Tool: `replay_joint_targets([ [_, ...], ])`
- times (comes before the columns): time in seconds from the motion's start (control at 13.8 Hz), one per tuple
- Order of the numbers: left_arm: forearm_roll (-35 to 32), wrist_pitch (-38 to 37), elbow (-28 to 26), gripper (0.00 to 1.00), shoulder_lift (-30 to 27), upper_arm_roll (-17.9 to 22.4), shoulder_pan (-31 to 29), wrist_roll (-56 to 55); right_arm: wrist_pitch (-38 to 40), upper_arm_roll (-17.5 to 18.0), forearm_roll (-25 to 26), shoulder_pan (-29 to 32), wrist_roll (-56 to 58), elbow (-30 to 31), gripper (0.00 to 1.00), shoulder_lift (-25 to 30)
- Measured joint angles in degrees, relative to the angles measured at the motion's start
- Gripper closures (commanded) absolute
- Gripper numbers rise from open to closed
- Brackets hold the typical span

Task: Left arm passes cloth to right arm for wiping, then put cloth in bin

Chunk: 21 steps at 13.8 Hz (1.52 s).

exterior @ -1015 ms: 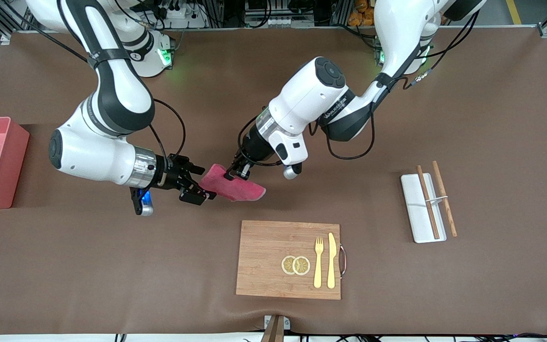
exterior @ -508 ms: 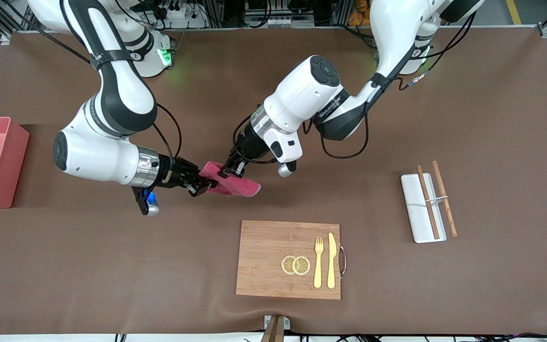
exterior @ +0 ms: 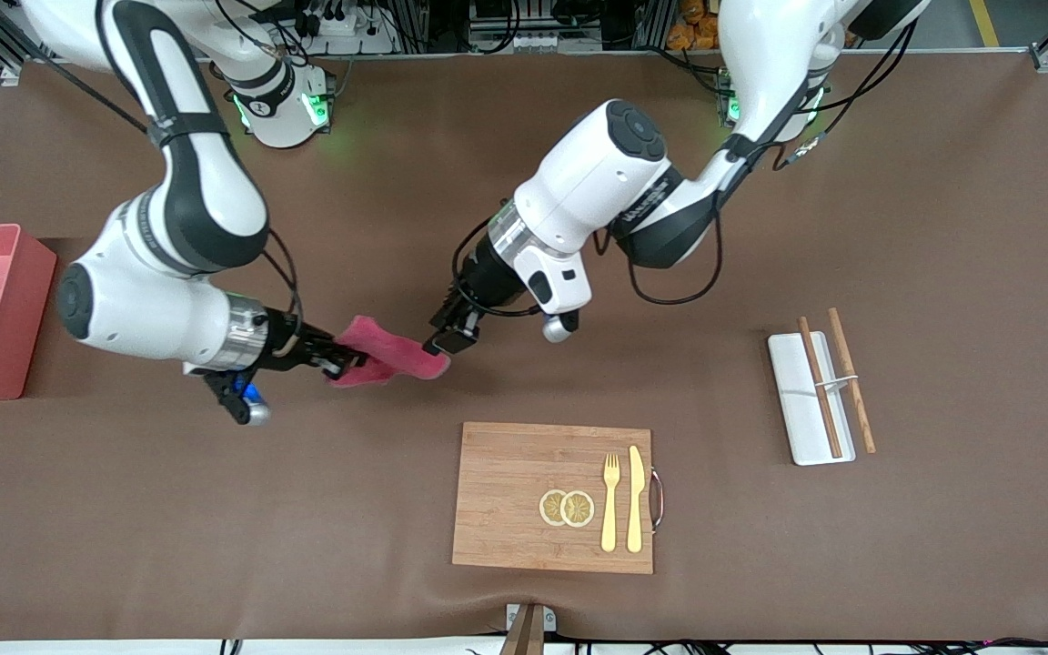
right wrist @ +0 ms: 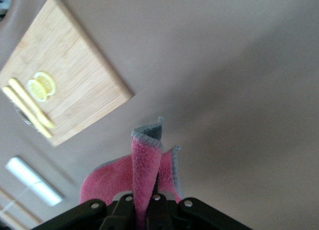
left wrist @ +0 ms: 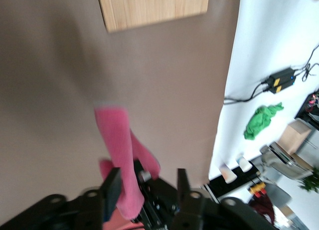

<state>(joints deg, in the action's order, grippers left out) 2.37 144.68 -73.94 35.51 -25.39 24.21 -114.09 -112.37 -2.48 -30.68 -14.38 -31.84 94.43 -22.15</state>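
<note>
Cloth (exterior: 387, 357): you see it mid-air, left of frame centre, above the cutting board (exterior: 524, 473).
Right gripper (exterior: 342, 362): clamped on the cloth's end; your right wrist view shows the fingers (right wrist: 130, 204) pinching the folded terry.
Left gripper (exterior: 449, 335): jaws parted, at the cloth's other end, gripping nothing.
Bin (exterior: 28, 309): at your frame's left edge, on the table (exterior: 942, 227).
Tray (exterior: 801, 409): lower right, chopsticks (exterior: 820, 387) across it.
</note>
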Motion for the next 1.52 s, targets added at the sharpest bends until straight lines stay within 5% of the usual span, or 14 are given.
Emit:
replay_joint_targets([
  [0.51,-2.26,-34.53,0.11,0.0,-8.88,0.32,-10.06,34.23,9.33,-0.65,20.13,19.15,29.43,-2.23,1.0,0.65],
  [0.94,-2.44,-50.64,-0.03,0.0,-14.33,0.5,-20.69,58.65,9.74,-0.82,28.08,37.67,53.4,-2.7,1.0,0.69],
  [1.23,-2.44,-56.33,-1.3,0.0,-18.38,0.48,-25.47,68.09,11.68,0.12,30.41,38.13,53.88,-1.56,1.0,-1.63],
  [1.52,-2.46,-57.9,-1.91,0.0,-20.41,0.47,-28.46,75.02,14.72,1.4,27.56,28.99,53.03,-1.39,1.0,-4.01],
])
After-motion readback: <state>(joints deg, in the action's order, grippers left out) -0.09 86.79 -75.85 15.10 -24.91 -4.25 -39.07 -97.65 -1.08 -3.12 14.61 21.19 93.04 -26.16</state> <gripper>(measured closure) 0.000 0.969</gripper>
